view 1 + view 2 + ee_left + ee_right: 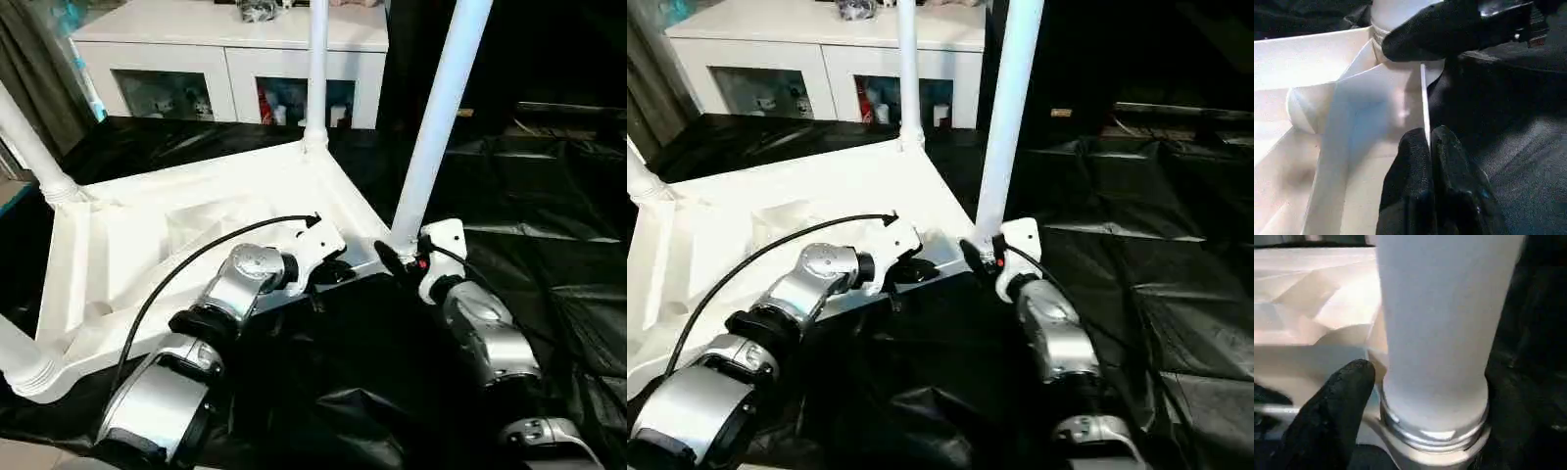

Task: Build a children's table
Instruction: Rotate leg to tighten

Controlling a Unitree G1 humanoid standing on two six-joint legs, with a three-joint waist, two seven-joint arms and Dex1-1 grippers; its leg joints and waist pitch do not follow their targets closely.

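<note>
The children's table lies upside down on the black sheet, its ribbed white top (147, 255) facing up. White tube legs stand in the corner sockets: one at the near right (436, 127), one at the far corner (316, 69), two at the left (34, 147). My left gripper (1429, 134) is shut on the thin upright rim (1423, 98) of the top, close to the near-right socket. My right gripper (1432, 391) is open around the foot of the near-right leg (1440, 323). One black finger (1342, 406) stands on each side of it, just above the socket collar.
A white cabinet with glass doors (235, 59) stands behind the table. Crumpled black sheet (549, 196) covers the floor to the right and in front. A grey curtain (39, 69) hangs at the far left.
</note>
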